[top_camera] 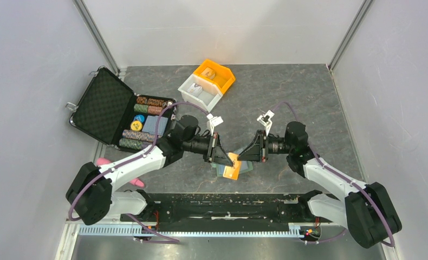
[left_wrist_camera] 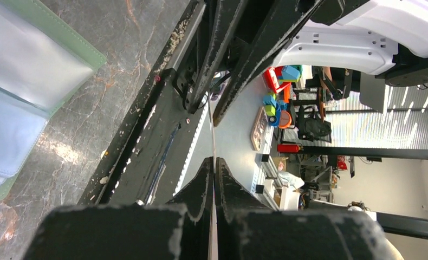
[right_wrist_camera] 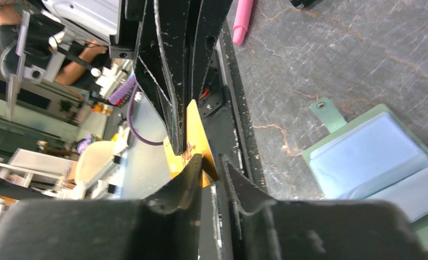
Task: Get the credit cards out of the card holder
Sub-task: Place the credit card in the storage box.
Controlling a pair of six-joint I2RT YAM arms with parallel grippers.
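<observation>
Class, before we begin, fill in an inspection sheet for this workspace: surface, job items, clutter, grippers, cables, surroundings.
Surface: dark marbled table.
Job's things: card holder lies open on the table, with a bluish card in a pocket; orange card is out of it, held in the air.
Clutter: open black case with poker chips; orange bin; white bin; pink marker.
Grippers: left gripper shut on the orange card; right gripper jaws apart around its edge.
Cables: purple cable loops along each arm.
Surroundings: plain grey walls.
</observation>
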